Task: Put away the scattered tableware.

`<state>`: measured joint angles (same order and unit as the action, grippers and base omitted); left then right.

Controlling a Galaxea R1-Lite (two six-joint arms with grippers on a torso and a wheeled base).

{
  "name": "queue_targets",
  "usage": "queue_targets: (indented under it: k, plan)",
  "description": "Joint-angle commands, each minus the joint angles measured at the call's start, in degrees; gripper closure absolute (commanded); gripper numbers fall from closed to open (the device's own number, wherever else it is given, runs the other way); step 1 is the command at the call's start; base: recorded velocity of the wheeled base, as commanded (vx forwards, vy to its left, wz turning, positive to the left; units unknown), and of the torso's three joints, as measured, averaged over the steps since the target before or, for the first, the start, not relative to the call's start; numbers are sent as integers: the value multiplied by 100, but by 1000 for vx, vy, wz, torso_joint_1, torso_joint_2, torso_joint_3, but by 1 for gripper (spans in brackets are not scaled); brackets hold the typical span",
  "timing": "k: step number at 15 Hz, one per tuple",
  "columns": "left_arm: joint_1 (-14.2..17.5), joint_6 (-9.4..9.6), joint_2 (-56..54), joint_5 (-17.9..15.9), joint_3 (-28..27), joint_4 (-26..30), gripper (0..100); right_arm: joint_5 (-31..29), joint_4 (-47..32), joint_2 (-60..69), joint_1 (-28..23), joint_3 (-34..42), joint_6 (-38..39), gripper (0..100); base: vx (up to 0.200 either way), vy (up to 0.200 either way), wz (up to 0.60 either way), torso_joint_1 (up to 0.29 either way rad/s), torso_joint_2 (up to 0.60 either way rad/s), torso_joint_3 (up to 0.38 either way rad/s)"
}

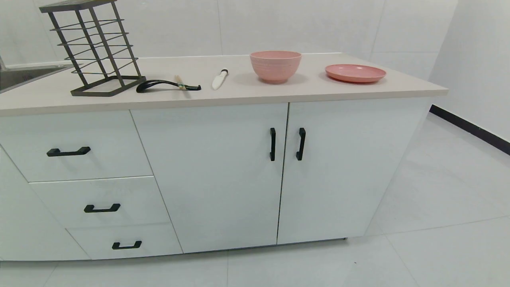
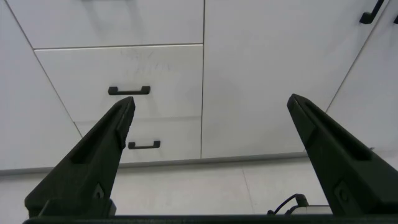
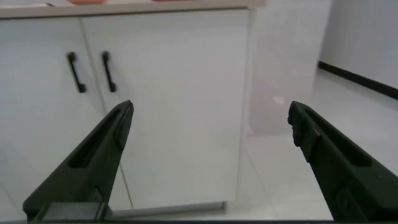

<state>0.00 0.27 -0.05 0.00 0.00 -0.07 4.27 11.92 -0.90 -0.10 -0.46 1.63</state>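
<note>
On the beige countertop [image 1: 239, 93] stand a pink bowl [image 1: 275, 65] and, to its right, a flat pink plate [image 1: 355, 73]. Left of the bowl lie a small white knife [image 1: 219, 79], a black ladle [image 1: 159, 85] and a pair of chopsticks [image 1: 181, 83] across the ladle's handle. A black wire dish rack [image 1: 95, 48] stands at the left. My left gripper [image 2: 211, 106] is open, low in front of the drawers [image 2: 127, 74]. My right gripper [image 3: 211, 112] is open too, low in front of the cabinet doors [image 3: 161, 106]. Both hold nothing.
A steel sink [image 1: 24, 75] is set in the counter at the far left. Below the counter are three drawers [image 1: 95, 179] with black handles and two doors with black handles [image 1: 287, 144]. Open tiled floor [image 1: 438, 199] lies to the right, up to a wall.
</note>
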Motion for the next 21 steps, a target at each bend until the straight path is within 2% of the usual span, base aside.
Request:
queue_targets:
  k: [1,4,6,8,10,17,19,21]
  plan:
    - [0,-9,5,0,0,-1,0,523,-322,-50,1,-270,-14,0,0,0,0,0,0,0]
    - [0,0,5,0,0,-1,0,1226,-1315,-718,19,-1070,-23,0,0,0,0,0,0,0]
    - [0,0,5,-9,0,-1,0,1533,-1254,-1931,168,-1501,-32,0,0,0,0,0,0,0]
    - [0,0,5,-9,0,-1,0,1551,-832,-2845,484,-1641,-242,0,0,0,0,0,0,0]
    - [0,0,5,-9,0,-1,0,1551,-67,-3733,704,-1597,-339,0,0,0,0,0,0,0]
    - [0,0,5,0,0,-1,0,1735,1726,-5570,827,-1580,-427,0,0,0,0,0,0,0]
    - [0,0,5,0,0,-1,0,1735,1963,-5842,845,-1676,-497,0,0,0,0,0,0,0]
    - [0,0,5,0,0,-1,0,1727,2332,-6563,1082,-2107,-506,0,0,0,0,0,0,0]
